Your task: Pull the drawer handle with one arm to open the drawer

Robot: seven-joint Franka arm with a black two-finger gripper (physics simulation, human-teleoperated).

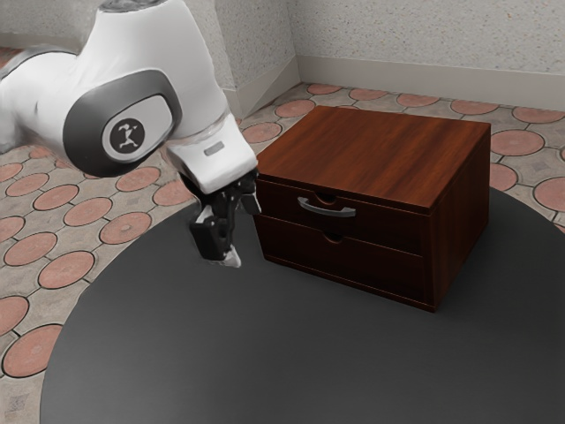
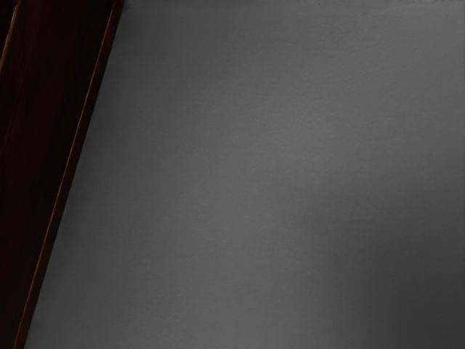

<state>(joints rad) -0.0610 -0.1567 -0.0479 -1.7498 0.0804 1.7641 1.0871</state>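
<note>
A dark red-brown wooden cabinet (image 1: 380,155) with two drawers stands on the round dark table (image 1: 265,353). The upper drawer (image 1: 353,216) carries a grey metal handle (image 1: 327,208), and its front sits flush with the cabinet face. The lower drawer (image 1: 344,256) shows just a small notch. My gripper (image 1: 222,252) hangs pointing down over the table, to the exterior view's left of the cabinet's front corner, lower than the handle and apart from it. Its fingers stand open with nothing between them. In the wrist view, the cabinet's base (image 2: 36,145) lies beside bare table (image 2: 290,182).
The table's dark surface spreads out in front of the cabinet and under my hand. Beyond the table's edge is a floor of red round tiles (image 1: 79,212), with a pale wall (image 1: 424,35) behind.
</note>
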